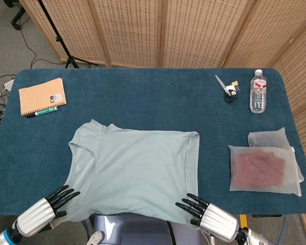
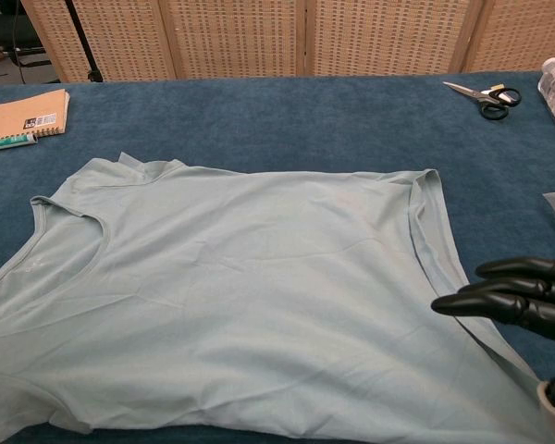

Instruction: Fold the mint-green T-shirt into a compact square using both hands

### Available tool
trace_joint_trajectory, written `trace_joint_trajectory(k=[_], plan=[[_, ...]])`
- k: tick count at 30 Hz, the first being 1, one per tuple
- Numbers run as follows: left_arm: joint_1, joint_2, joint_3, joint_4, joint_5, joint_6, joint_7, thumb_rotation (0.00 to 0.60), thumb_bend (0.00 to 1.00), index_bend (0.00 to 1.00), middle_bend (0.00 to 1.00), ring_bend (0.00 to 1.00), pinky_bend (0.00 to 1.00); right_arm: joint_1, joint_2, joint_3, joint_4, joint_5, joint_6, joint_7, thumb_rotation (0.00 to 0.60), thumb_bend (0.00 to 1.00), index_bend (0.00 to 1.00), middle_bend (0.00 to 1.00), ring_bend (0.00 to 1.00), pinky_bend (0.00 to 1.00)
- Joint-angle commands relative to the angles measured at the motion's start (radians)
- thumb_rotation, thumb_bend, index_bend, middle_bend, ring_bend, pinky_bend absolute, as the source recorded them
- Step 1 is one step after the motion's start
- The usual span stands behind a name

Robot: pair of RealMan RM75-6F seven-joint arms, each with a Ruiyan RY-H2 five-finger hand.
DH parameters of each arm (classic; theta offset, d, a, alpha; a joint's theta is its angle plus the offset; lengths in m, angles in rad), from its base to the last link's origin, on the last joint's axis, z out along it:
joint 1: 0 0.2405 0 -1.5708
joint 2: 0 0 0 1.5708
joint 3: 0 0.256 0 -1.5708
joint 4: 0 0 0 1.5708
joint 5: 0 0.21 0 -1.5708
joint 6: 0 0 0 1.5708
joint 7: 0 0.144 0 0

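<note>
- Mint-green T-shirt lying flat, unfolded, on the near half of the blue table; neckline at its left end, hem at its right, near edge hanging over the table's front edge.
- Left hand at the shirt's near-left corner, fingers over the fabric; grip itself not visible, so cannot tell. Out of frame in the chest view.
- Right hand pinching the near-right hem corner, thumb under, fingers stretched over the cloth.
- Notebook with a pen at far left.
- Scissors and water bottle at far right.
- Two translucent pouches overlapping at the right edge, well apart from the shirt.
- Woven folding screen behind the table.
</note>
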Motion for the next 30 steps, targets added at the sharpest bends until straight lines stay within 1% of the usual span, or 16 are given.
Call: trace_joint_trajectory(k=[1, 7, 15, 20, 25, 27, 30], plan=[[0.005, 0.006, 0.005, -0.003, 0.01, 0.005, 0.003, 0.6, 0.59, 0.74, 0.0, 0.0, 0.0, -0.004, 0.005, -0.006, -0.006, -0.011, 0.0, -0.009, 0.6, 0.62, 0.67, 0.0, 0.0, 0.0], [0.01, 0.014, 0.007, -0.012, 0.026, 0.013, 0.001, 0.6, 0.59, 0.74, 0.0, 0.0, 0.0, -0.01, 0.006, -0.007, -0.006, -0.017, -0.004, -0.013, 0.6, 0.62, 0.67, 0.0, 0.0, 0.0], [-0.013, 0.021, -0.036, -0.065, 0.001, -0.021, 0.012, 0.6, 0.59, 0.74, 0.0, 0.0, 0.0, -0.011, 0.015, 0.027, -0.004, 0.023, 0.012, 0.026, 0.6, 0.62, 0.67, 0.0, 0.0, 0.0], [-0.073, 0.054, -0.09, -0.181, -0.057, -0.111, -0.003, 0.6, 0.59, 0.74, 0.0, 0.0, 0.0, 0.001, 0.039, 0.078, -0.018, 0.092, 0.02, 0.075, 0.6, 0.62, 0.67, 0.0, 0.0, 0.0], [-0.148, 0.107, -0.148, -0.316, -0.139, -0.225, -0.075, 0.6, 0.59, 0.74, 0.0, 0.0, 0.0, 0.017, 0.067, 0.144, -0.024, 0.185, 0.021, 0.133, 0.6, 0.62, 0.67, 0.0, 0.0, 0.0], [-0.175, 0.127, -0.172, -0.366, -0.179, -0.276, -0.101, 0.6, 0.59, 0.74, 0.0, 0.0, 0.0, 0.023, 0.073, 0.167, -0.021, 0.225, 0.009, 0.161, 0.6, 0.62, 0.67, 0.0, 0.0, 0.0], [-0.207, 0.142, -0.217, -0.411, -0.238, -0.344, -0.098, 0.6, 0.6, 0.74, 0.0, 0.0, 0.0, 0.039, 0.073, 0.202, -0.008, 0.285, -0.023, 0.202, 0.6, 0.62, 0.67, 0.0, 0.0, 0.0]])
